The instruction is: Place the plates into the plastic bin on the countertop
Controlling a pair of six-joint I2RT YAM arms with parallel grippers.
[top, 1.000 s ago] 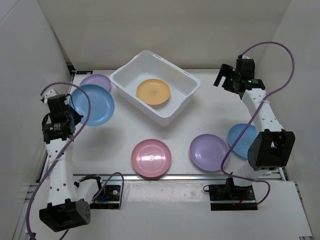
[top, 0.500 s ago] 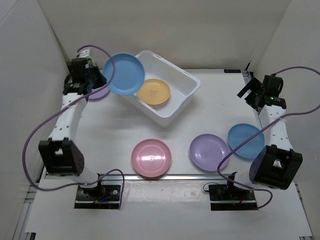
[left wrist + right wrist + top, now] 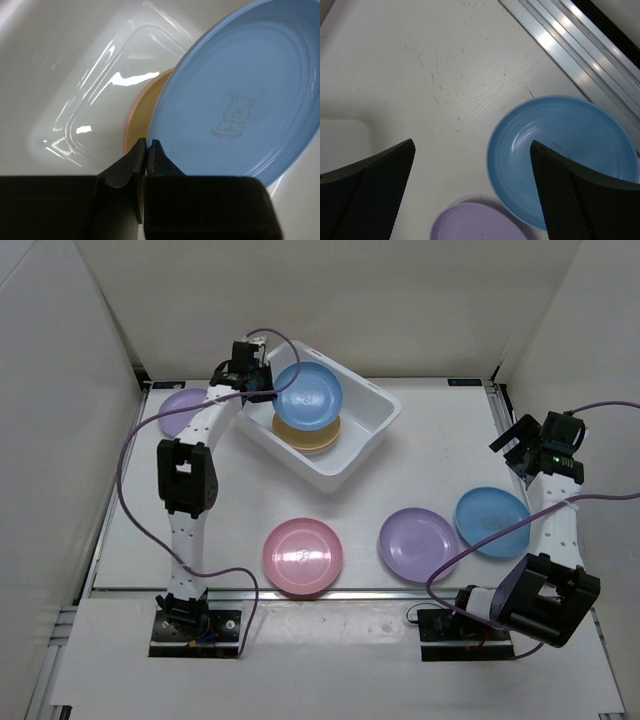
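My left gripper (image 3: pixel 268 392) is shut on the rim of a blue plate (image 3: pixel 308 395) and holds it over the white plastic bin (image 3: pixel 372 425). In the left wrist view the blue plate (image 3: pixel 240 100) hangs above a yellow-orange plate (image 3: pixel 142 117) lying in the bin (image 3: pixel 75 100). My right gripper (image 3: pixel 527 447) is open and empty, above the countertop near a second blue plate (image 3: pixel 492 521), which the right wrist view (image 3: pixel 560 155) shows below it. A pink plate (image 3: pixel 302 555) and a purple plate (image 3: pixel 418 544) lie near the front edge. Another purple plate (image 3: pixel 183 408) lies at the far left.
White walls close in the countertop (image 3: pixel 430 455) on three sides. A metal rail (image 3: pixel 380 591) runs along the front edge, and another (image 3: pixel 580 47) shows in the right wrist view. Cables loop from both arms.
My left gripper has carried the blue plate from the far left to over the bin. My right gripper has moved right and toward the front, nearer the second blue plate.
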